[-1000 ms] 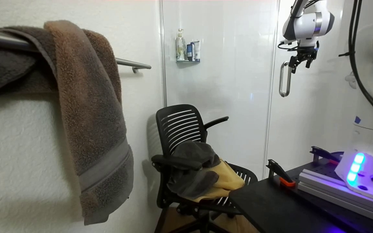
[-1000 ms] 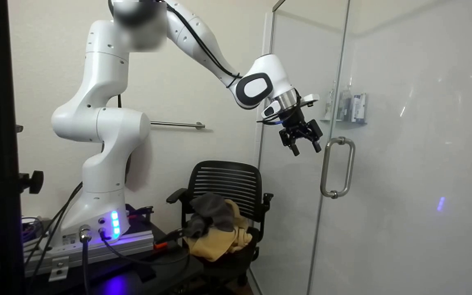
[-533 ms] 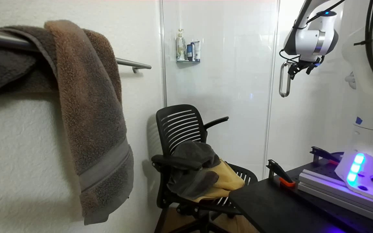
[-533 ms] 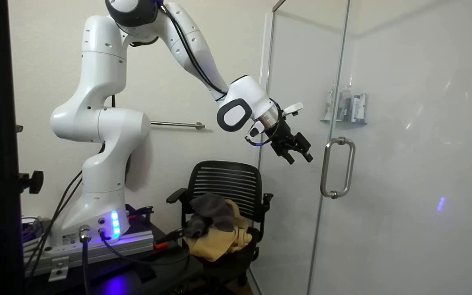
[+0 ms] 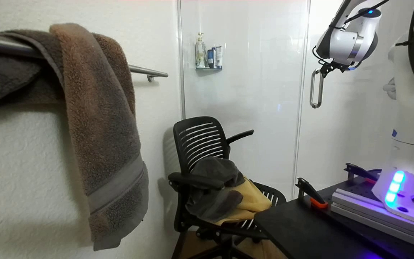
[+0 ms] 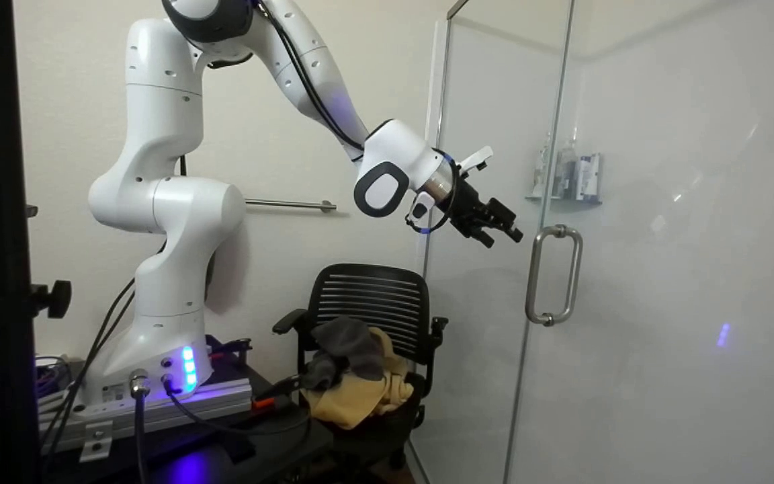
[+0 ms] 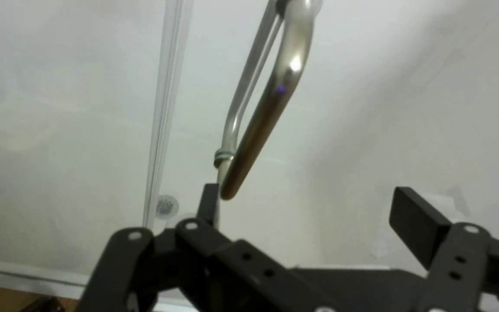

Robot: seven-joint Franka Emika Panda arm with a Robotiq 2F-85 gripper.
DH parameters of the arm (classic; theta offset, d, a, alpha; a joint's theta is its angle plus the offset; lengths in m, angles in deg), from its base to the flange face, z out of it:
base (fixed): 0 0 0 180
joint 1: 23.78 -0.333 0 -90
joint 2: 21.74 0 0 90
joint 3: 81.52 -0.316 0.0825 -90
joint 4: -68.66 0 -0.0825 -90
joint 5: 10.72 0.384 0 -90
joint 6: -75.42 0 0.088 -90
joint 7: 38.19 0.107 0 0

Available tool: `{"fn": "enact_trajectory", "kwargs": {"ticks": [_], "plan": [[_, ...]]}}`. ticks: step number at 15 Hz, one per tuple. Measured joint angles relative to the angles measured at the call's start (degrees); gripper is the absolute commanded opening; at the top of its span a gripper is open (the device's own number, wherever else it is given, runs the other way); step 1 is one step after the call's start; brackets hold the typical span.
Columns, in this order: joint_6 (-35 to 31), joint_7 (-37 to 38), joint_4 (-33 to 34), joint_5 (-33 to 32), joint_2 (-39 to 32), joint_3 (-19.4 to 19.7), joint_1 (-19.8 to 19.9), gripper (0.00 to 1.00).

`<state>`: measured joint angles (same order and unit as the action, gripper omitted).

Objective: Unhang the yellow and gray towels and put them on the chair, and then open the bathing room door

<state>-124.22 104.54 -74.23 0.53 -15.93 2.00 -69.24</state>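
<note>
The bathing room door (image 6: 649, 390) looks shut in an exterior view, and over the last second the gripper (image 6: 502, 238) has tipped up from pointing mostly down to slanting forward at the handle (image 6: 533, 277). It stands just short of the handle, at about the height of its upper end, with a clear gap between. I take this as lining up for the last part of the job.

In an exterior view the yellow towel (image 5: 253, 196) and the gray towel (image 5: 212, 171) lie heaped together on the chair (image 5: 199, 121), lower than the handle and well apart from it. They have not shifted in that second, so the towel half seems done. From here the tipped gripper overlaps the handle's top.

In the wrist view the fingers (image 7: 208, 203) are spread wide, holding nothing. The handle lies off-centre, near one fingertip along this line of sight and well apart from the opposite one. The gripper will likely have to shift sideways toward the handle, so the bar sits between the fingers, before it closes.
</note>
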Motion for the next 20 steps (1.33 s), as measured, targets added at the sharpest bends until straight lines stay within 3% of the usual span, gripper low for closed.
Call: {"fn": "enact_trajectory", "kwargs": {"ticks": [5,8,12,16,20], "plan": [[1.8,0.4,3.4,-4.2,8.5,-1.8,4.6,1.0],[1.9,-0.2,1.6,-6.5,15.4,-1.7,5.0,1.0],[4.7,-0.3,2.1,-6.6,16.9,-0.3,4.4,1.0],[16.5,-0.4,5.3,-6.4,16.6,10.4,-2.1,1.0],[18.9,-0.9,10.1,-7.7,16.6,24.2,-15.4,1.0]]}}
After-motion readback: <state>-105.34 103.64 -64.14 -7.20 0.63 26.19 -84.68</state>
